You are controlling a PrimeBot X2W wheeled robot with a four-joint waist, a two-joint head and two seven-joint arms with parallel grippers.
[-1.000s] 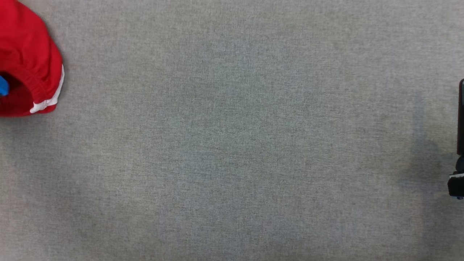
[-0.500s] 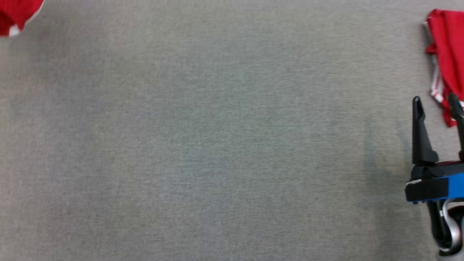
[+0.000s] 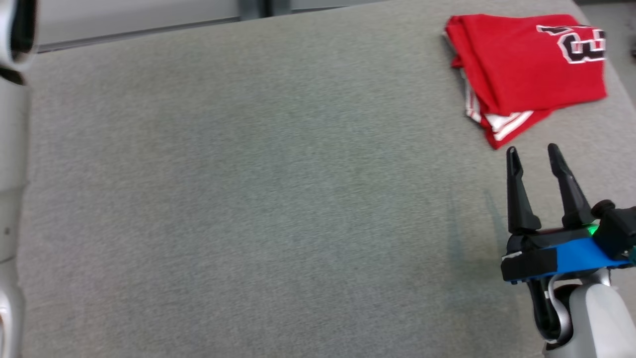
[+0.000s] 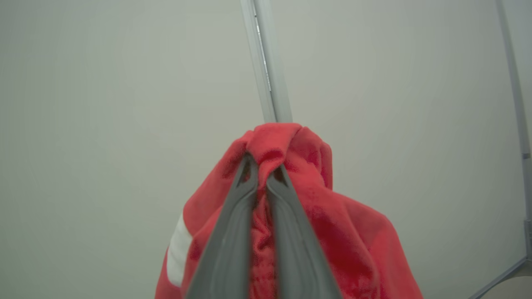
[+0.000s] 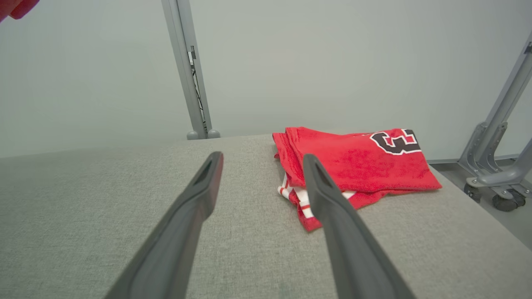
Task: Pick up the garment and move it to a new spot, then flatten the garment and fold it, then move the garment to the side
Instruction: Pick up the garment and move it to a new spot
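A red garment (image 4: 332,224) with a white stripe hangs bunched in the air in front of a pale wall. My left gripper (image 4: 262,164) is shut on its top fold. A scrap of red cloth (image 5: 16,6) shows at the top left corner of the right wrist view. My left arm's pale forearm (image 3: 10,149) runs along the left edge of the head view. Low at the right, my right gripper (image 3: 531,149) stands open and empty over the grey table (image 3: 248,199), its fingers (image 5: 191,207) pointing toward the table's far edge.
A folded stack of red jerseys (image 3: 526,59) with black-and-white lettering lies at the table's far right corner, just beyond my right gripper, also seen mostly behind and to the right of the right fingertip. Grey frame posts (image 5: 187,66) and a wheeled base (image 5: 498,195) stand behind the table.
The head camera has swung, so the whole picture shifted. The red garment has left the head view at the upper left. The right gripper and the folded stack have come fully into view.
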